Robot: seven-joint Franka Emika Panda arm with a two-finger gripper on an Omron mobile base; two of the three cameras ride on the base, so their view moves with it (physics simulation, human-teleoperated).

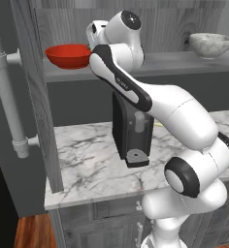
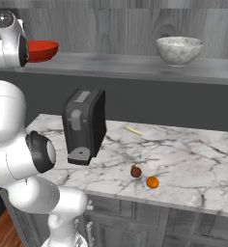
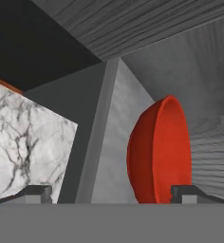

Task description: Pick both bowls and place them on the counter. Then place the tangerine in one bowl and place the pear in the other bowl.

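Gripper, jaws spread wide and empty, faces the glossy red round bowl just ahead. Advance so one finger passes inside its rim and one outside, then close before lifting it off the grey shelf board.

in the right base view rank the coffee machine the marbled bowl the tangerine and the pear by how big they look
1. coffee machine, clearly largest
2. marbled bowl, set farther back on the shelf
3. tangerine and pear: both tiny and look about alike, so not ranked

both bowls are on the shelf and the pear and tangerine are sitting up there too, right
Not quite. Both bowls, the red bowl and the marbled bowl, are on the shelf, but the pear and tangerine sit on the counter, as the right base view shows.
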